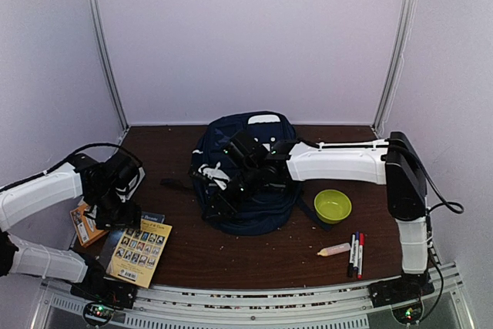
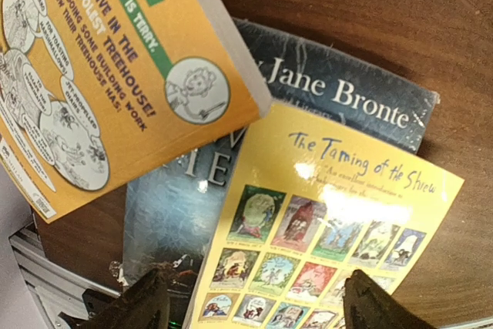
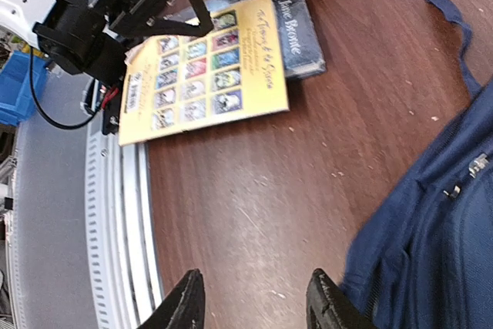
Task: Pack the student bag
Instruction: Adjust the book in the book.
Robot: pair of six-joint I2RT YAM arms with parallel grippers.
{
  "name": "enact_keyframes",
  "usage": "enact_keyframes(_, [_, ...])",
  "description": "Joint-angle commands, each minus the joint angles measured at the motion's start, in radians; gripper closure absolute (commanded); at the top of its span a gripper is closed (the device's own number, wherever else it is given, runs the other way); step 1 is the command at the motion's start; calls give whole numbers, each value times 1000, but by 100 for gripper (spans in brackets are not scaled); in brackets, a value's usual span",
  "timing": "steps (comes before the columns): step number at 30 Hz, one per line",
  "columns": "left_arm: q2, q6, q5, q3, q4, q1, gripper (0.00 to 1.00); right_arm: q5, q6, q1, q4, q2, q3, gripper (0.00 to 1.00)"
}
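Books lie nearest the arm bases, on the left of the brown table [image 1: 231, 256]: a yellow paperback [image 2: 339, 213] titled The Taming of the Shrew rests on a dark blue-grey book [image 2: 339, 94] bearing the words Jane Bronte, and an orange paperback [image 2: 100, 75] overlaps that dark book's other end. Over the yellow cover hangs the left gripper [image 2: 258, 310], its fingers [image 2: 146, 306] spread wide with nothing between them. Along the near edge on the right, a few markers [image 1: 356, 254] lie side by side, with a cream-coloured tube [image 1: 334, 250] just to their left. A little further back sits a green bowl [image 1: 332, 206], near the right side of the student bag [image 1: 254, 190]. That navy bag lies in the middle of the table toward the back, with a white patch at its far end. The right arm reaches across it from the right. The right gripper [image 3: 250, 307] is low over bare wood at the bag's left side, jaws partly apart and holding nothing. One finger sits just beside the navy fabric; whether it touches cannot be told. A blue strap [image 3: 454, 28] trails onto the table there.
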Motion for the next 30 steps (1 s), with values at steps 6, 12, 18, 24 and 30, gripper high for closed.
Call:
enact_keyframes(6, [10, -65, 57, -46, -42, 47, 17, -163, 182, 10, 157, 149, 115, 53])
enact_keyframes(12, [18, -75, 124, -93, -20, 46, 20, -268, 265, 26, 117, 298, 285, 50])
enact_keyframes(18, [9, -74, 159, -126, -11, 46, 23, -303, 284, 47, -12, 427, 476, 48])
enact_keyframes(24, [34, -64, 247, -151, 29, 46, 25, -258, 293, 54, -84, 474, 537, 43])
enact_keyframes(30, [38, -92, 343, -155, 111, 43, 32, -245, 315, 44, -107, 495, 553, 42])
